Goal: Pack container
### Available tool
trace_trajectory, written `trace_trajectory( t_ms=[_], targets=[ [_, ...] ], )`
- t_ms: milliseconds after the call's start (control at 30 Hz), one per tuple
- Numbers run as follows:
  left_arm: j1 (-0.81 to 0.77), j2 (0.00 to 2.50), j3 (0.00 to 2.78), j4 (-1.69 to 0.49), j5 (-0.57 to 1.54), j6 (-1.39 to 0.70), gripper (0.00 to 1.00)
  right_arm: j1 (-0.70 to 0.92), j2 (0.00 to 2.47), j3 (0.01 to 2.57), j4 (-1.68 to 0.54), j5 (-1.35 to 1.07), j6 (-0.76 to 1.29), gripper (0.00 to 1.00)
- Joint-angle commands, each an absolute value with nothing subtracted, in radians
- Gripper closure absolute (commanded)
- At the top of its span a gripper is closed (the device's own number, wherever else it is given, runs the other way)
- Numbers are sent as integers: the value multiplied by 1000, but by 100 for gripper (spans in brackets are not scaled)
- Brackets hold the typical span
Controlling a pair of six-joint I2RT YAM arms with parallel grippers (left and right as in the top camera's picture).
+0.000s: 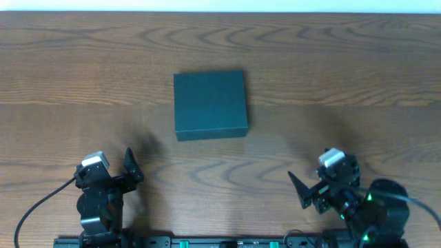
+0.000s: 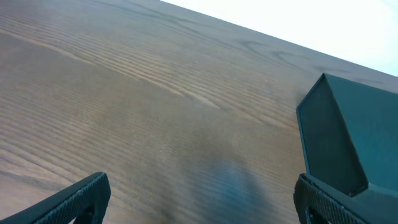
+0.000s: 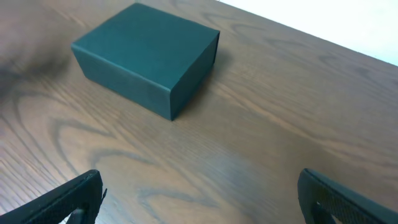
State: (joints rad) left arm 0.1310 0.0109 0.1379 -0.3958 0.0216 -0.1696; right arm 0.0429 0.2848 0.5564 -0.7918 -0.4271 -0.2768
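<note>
The container [image 1: 210, 105] is a dark green-black rectangular box, lid shut, lying flat in the middle of the wooden table. It shows at the upper left of the right wrist view [image 3: 146, 56] and at the right edge of the left wrist view [image 2: 354, 137]. My left gripper [image 1: 131, 169] is open and empty near the front left edge, well short of the box. My right gripper [image 1: 303, 189] is open and empty near the front right edge, also apart from the box. No snack packets are in view.
The wooden table [image 1: 344, 83] runs to a pale far edge at the top. A black cable [image 1: 41, 203] trails from the left arm, and a black rail [image 1: 207, 242] runs along the front edge.
</note>
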Motion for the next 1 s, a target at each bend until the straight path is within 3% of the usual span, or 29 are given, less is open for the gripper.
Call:
trace_trajectory(
  t_ms=[0, 367, 967],
  targets=[
    [136, 6, 118, -400, 11, -180, 5, 28, 236, 517, -788, -455, -213, 1],
    [136, 6, 118, -400, 11, -180, 5, 32, 4, 352, -784, -461, -167, 1],
    [136, 6, 118, -400, 11, -180, 5, 54, 5, 178, -755, -424, -135, 1]
  ],
)
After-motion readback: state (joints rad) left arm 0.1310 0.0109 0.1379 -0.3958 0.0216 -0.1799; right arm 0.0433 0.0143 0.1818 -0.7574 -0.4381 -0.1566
